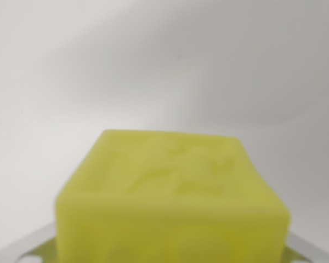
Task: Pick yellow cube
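Fingers themselves are out of sight, so their grip cannot be told. Only pale metal parts show beside the blurred yellow cube, which fills the wrist view's lower centre.

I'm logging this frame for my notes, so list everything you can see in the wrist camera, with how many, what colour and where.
yellow cube: one, yellow-green with a raised pattern on top, low centre, close to the camera and blurred.
surface: one, plain white-grey, filling the rest of the view behind the cube.
gripper parts: two grey metal pieces, at the bottom corners either side of the cube; fingertips hidden, so open or shut cannot be told.
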Motion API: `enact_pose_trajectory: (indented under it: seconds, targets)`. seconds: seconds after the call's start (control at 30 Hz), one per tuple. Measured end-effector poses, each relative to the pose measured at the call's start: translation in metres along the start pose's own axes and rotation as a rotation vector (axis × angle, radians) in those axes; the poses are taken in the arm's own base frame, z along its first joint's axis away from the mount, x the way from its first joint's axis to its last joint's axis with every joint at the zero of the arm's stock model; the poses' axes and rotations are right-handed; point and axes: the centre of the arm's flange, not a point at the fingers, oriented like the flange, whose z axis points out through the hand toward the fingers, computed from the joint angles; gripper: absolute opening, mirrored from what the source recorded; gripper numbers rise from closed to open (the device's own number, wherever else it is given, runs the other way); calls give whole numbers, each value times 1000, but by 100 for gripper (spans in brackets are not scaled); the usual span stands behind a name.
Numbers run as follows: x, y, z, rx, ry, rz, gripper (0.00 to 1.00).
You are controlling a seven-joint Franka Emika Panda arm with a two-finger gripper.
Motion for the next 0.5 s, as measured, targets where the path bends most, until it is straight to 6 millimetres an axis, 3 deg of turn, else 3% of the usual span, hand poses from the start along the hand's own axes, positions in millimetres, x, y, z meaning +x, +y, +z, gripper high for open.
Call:
enact_pose_trajectory:
  seconds: [0.5]
  targets:
    - [0, 0, -38, 0, 0, 0, 0]
